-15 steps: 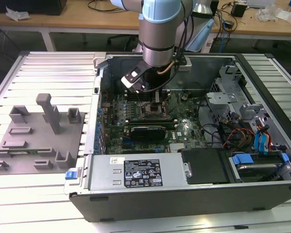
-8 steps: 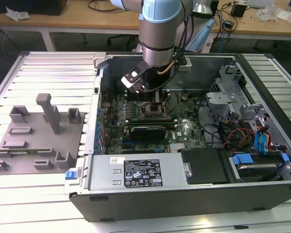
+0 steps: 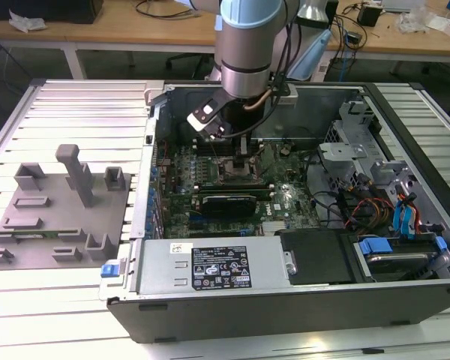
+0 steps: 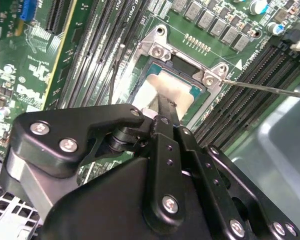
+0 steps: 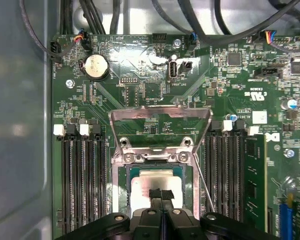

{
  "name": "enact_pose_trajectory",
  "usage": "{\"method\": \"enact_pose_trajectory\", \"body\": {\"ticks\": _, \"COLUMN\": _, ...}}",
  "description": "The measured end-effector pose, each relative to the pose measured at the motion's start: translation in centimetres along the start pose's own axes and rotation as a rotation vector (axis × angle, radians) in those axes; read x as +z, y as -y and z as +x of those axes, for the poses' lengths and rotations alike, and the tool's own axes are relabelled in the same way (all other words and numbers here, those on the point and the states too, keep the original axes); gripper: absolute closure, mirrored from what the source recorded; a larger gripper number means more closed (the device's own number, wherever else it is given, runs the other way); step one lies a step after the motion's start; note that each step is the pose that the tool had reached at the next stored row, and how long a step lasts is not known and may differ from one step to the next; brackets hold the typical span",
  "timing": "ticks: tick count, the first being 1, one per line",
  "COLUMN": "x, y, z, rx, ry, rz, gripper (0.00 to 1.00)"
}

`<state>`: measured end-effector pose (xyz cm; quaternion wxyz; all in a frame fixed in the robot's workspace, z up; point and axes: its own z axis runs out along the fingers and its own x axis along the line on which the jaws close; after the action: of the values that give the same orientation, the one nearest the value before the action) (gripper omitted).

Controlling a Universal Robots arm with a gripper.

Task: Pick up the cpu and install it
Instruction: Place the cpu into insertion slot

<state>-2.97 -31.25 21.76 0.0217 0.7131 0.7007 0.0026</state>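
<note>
The cpu, a silver-white square chip, lies flat inside the motherboard socket, with the metal load plate swung up and open behind it. My gripper stands straight over the socket, its two thin black fingers pressed together with the tips resting on the middle of the chip's top. The second wrist view has the cpu in the socket frame with one finger reaching down onto it. In the exterior view my gripper hangs inside the open computer case over the socket.
Memory slots flank the socket on both sides. A thin metal lever rod sticks out beside the frame. A power supply and drive cage crowd the case. Grey plastic blocks stand on the exterior view's left.
</note>
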Motion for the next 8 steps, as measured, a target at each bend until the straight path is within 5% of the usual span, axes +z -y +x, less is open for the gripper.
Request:
{"method": "enact_pose_trajectory", "body": {"ticks": 4, "x": -1.49, "y": -0.05, "z": 0.04, "rx": 0.000, "ry": 0.0015, "rz": 0.0001, "gripper": 0.89}}
{"method": "enact_pose_trajectory", "body": {"ticks": 5, "x": -2.99, "y": -0.10, "z": 0.05, "rx": 0.000, "ry": 0.0041, "rz": -0.0001, "gripper": 0.89}}
{"method": "enact_pose_trajectory", "body": {"ticks": 8, "x": -3.01, "y": -0.10, "z": 0.05, "rx": 0.000, "ry": 0.0043, "rz": 0.0001, "gripper": 0.89}}
